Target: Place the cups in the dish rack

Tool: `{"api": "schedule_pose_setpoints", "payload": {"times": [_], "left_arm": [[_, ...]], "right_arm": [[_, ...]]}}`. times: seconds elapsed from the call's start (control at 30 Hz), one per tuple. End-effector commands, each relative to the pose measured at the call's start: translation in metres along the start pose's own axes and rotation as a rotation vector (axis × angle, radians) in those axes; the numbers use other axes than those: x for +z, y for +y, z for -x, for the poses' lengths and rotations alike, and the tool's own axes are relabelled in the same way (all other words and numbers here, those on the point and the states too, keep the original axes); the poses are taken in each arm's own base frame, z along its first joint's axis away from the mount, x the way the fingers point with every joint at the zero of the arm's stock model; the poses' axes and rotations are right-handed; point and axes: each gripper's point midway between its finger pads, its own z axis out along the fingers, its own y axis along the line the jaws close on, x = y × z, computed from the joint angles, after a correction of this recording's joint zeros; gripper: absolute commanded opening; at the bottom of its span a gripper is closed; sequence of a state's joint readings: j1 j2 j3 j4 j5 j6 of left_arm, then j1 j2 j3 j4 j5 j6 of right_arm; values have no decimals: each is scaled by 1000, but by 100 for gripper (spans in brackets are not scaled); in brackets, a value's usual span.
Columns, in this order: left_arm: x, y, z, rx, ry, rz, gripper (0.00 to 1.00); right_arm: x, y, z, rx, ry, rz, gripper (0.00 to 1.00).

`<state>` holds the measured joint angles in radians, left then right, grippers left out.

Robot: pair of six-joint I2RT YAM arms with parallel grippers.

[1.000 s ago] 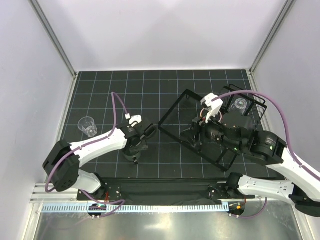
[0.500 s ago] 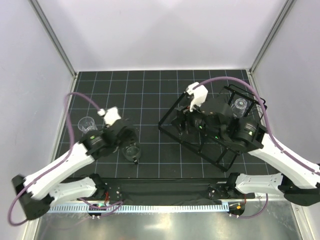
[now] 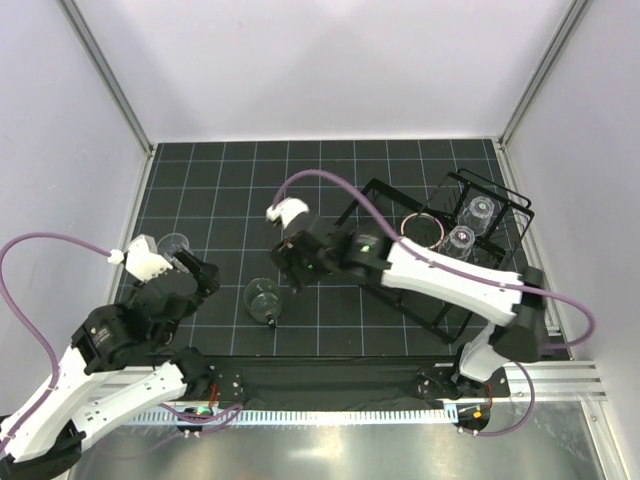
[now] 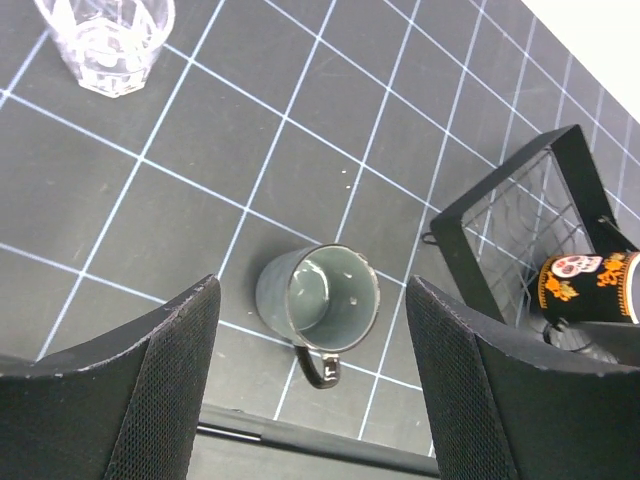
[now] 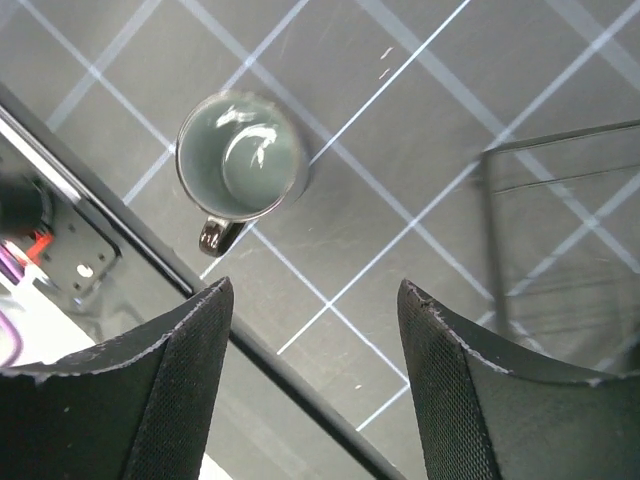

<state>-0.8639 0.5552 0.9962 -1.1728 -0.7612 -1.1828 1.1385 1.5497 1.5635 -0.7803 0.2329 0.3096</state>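
Note:
The black wire dish rack point(image 3: 392, 283) stands at the right. It holds two clear tumblers point(image 3: 481, 210) point(image 3: 460, 238) and the mug with the red inside point(image 3: 422, 230), whose black printed side shows in the left wrist view point(image 4: 590, 285). A third clear tumbler point(image 3: 175, 243) stands upright at the left, also in the left wrist view point(image 4: 105, 40). A grey handled mug point(image 3: 265, 298) stands on the mat point(image 4: 320, 300) point(image 5: 240, 155). My left gripper point(image 3: 198, 275) point(image 4: 312, 287) is open and empty, left of that mug. My right gripper point(image 3: 295, 268) point(image 5: 313, 287) is open and empty, just right of it.
The black gridded mat point(image 3: 300, 190) ends at a black bar along the near edge point(image 4: 300, 440). The rack's near-left corner point(image 4: 520, 200) point(image 5: 560, 200) lies close to the right of the grey mug. White walls enclose the table.
My left arm has drawn back left and toward its base, leaving the grey mug standing on the mat. My right arm has swung left, off the rack, to beside the grey mug.

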Motion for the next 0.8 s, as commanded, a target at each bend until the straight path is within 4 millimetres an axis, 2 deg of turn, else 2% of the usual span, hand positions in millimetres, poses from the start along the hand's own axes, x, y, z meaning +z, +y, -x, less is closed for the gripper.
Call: {"api": "schedule_pose_setpoints", "payload": {"times": [0.0, 0.17, 0.27, 0.3, 0.5, 0.63, 0.77], "left_arm": [[0, 12, 6, -11, -40, 43, 73], [-1, 15, -2, -39, -17, 11, 73], [-2, 19, -6, -50, -10, 2, 73], [-2, 19, -5, -61, -11, -2, 73], [-6, 25, -5, -75, -11, -14, 73], [-7, 26, -6, -79, -7, -21, 73], [-9, 25, -5, -82, -4, -34, 73]], "right_arm": [[20, 20, -3, -9, 32, 45, 69], [61, 34, -16, -13, 77, 52, 69], [74, 35, -14, -1, 81, 27, 69], [85, 35, -20, 6, 102, 12, 69], [112, 39, -25, 40, 128, -19, 68], [133, 42, -34, 53, 163, -44, 65], [146, 41, -43, 56, 184, -56, 60]]}}
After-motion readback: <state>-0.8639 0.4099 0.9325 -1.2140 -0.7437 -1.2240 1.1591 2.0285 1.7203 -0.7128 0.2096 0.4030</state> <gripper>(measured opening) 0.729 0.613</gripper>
